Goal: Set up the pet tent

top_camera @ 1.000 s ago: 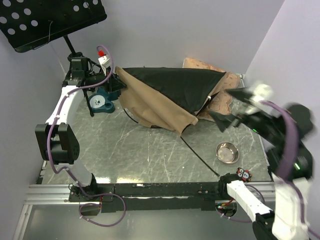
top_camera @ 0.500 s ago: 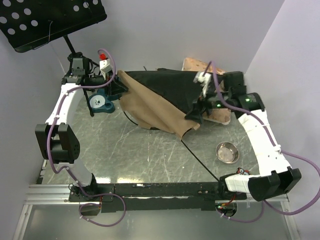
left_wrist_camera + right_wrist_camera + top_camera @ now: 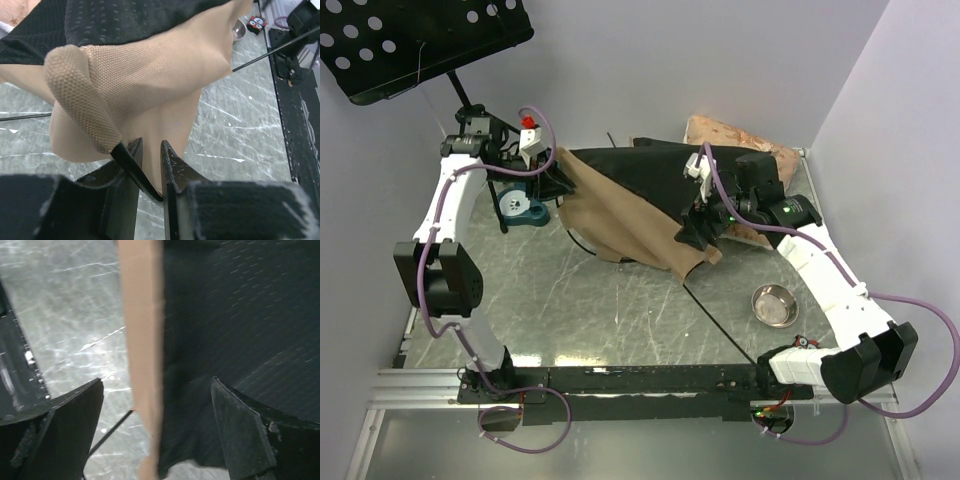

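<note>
The pet tent [image 3: 620, 215] lies collapsed at the back of the table, tan fabric folded under its black base panel [image 3: 645, 170]. A thin black pole [image 3: 720, 318] runs from its front edge toward the near right. My left gripper [image 3: 553, 176] is slightly open at the tent's left corner; the left wrist view shows tan fabric [image 3: 140, 85] and a black strip between the jaws [image 3: 150, 150]. My right gripper [image 3: 698, 226] is open, hovering over the tent's right front edge. In the right wrist view, its jaws [image 3: 157, 390] straddle the tan hem and black panel [image 3: 225, 315].
A pinkish plush cushion [image 3: 745, 140] lies behind the tent at back right. A steel bowl [image 3: 774, 304] sits at right front. A blue object [image 3: 521, 207] stands by the left arm. A black perforated stand [image 3: 410, 40] overhangs the back left. Walls close both sides.
My right arm has swung in from the far right and now hovers over the tent's right front edge. My left gripper stays at the left corner.
</note>
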Robot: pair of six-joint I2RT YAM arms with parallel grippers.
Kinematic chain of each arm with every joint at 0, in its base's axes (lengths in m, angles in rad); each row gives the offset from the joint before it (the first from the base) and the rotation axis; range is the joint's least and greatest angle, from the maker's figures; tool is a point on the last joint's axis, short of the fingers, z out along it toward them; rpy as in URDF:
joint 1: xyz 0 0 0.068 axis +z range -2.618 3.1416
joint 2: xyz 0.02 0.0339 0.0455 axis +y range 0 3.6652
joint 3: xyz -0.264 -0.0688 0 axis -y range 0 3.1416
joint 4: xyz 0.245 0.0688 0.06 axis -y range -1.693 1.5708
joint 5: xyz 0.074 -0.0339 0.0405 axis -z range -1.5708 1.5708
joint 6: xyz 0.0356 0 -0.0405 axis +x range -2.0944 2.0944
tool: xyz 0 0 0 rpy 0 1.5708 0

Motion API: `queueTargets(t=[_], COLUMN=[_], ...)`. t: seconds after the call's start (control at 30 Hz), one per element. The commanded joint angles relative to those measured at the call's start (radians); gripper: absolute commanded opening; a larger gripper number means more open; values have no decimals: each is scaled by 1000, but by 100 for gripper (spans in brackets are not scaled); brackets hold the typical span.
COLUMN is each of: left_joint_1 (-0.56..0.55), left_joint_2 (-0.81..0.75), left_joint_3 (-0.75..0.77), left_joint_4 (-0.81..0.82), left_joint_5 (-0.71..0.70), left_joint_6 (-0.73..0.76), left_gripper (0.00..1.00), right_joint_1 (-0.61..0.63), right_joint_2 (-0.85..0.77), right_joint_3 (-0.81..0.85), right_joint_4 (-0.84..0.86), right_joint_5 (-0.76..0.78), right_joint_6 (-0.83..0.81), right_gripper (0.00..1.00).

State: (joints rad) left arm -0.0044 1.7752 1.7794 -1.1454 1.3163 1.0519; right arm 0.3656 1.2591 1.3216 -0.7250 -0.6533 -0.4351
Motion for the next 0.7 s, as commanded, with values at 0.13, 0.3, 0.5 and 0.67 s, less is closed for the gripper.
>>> queueTargets(t=[0.13,0.3,0.5,0.67], left_joint_1=[1,1,81,214], left_joint_2=[29,-16,-163,-338], left_joint_3=[98,55,-115,-366], left_joint_4=[-224,-90,394,1052], left_joint_5=[66,28,-43,-75], left_joint_6=[249,49,-434,-976], left_gripper=[27,40,100,100], right_joint_1=[29,81,78,65], right_joint_2=[-49,5,-49,-168], right_joint_3=[-59,-74,-97,-133], right_joint_4=[174,124,153,235], right_joint_5=[172,169,170,185], right_joint_6=[2,-48,13,102], right_gripper=[98,80,0,0])
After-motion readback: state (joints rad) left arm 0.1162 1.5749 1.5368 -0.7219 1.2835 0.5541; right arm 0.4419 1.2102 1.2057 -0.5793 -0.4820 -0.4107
